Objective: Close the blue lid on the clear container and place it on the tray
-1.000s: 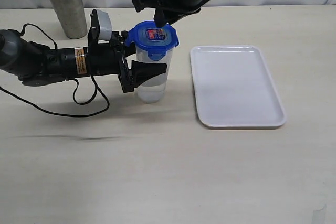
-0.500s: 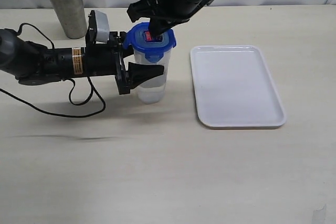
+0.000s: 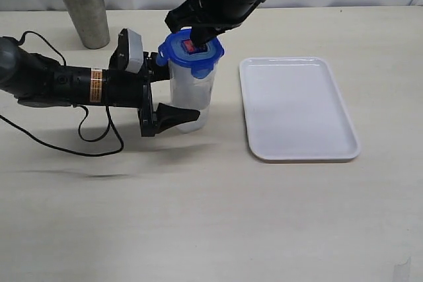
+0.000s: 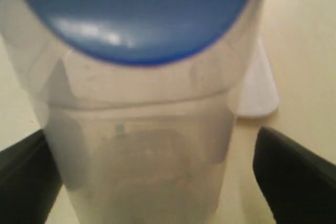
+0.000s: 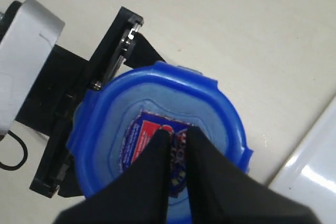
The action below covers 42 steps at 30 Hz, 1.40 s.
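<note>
My right tool (image 5: 177,136) comes down from above with its two black fingers (image 5: 152,166) drawn almost together, only a thin slit between them, gripping nothing; their tips press on the red-and-white sticker (image 5: 140,136) in the middle of the lid (image 5: 105,124). The lid is a blue rounded square with a paler sunken centre and tabs jutting from its edges, and it sits level on top of the container (image 3: 192,94). The container is tall, narrow and cloudy-clear; its wall steps in a little below the wider rim, and I can see nothing inside it. It stands upright on the counter (image 3: 211,216), not on the tray (image 3: 297,107). My left tool (image 4: 157,182) lies low along the counter and reaches in from the side at the container's lower half. Its jaws stand apart and straddle the container. In the left wrist view one finger (image 4: 294,177) is clear of the wall with bare counter showing between them, while the other sits at the wall and I cannot tell whether it touches. The white tray lies flat just beside the container on its right, not touching it. A steel cup (image 3: 84,8) stands well apart at the far left, and a black cable (image 3: 99,140) loops on the counter below my left arm.
</note>
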### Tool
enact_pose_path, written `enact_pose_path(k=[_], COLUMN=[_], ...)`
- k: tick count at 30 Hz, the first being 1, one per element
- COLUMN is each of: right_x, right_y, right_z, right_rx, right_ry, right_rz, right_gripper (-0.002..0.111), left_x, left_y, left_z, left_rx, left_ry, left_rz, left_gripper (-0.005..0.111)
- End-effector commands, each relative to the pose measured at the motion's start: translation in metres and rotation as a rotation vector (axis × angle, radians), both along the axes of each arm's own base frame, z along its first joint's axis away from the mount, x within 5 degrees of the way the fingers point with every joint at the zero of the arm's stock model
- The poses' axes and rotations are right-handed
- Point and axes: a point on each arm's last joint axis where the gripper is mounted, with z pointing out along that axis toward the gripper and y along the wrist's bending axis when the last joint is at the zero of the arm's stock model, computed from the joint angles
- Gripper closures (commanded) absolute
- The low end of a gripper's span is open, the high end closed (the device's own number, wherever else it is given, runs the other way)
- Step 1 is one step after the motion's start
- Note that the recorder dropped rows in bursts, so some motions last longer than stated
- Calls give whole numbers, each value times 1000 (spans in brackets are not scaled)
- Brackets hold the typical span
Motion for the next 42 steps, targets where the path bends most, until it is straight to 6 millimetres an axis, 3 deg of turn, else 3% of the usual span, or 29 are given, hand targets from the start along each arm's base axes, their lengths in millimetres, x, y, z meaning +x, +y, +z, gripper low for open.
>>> enact_pose_path(k=[1,9,26,31,38,41,42], right_x=[-5,-5,-5,-5,-5,-5,-5], right_y=[2,0,-2,-2,-2,-2,-3], right_z=[-17,-18,-19,-19,-19,-18,-15], right_rx=[-28,-68,-96,-96,-96,-95,-92], right_ry=[96,71,72,72,72,70,64], right_rz=[48,115,115,115,115,114,114], right_gripper=[96,96,96,96,96,96,96], left_x=[-2,-4,2,2,1,0,-1], left_y=[-6,-18,-8,-9,-9,-9,-9], left_z=[4,0,3,-7,-13,-13,-14], left_rx=[-48,11,-49,-115,-107,-102,-96], left_ry=[-1,-65,-62,-52,-56,-56,-57], left_rz=[-5,-2,37,54,48,37,24], left_gripper=[21,21,22,37,43,68,83])
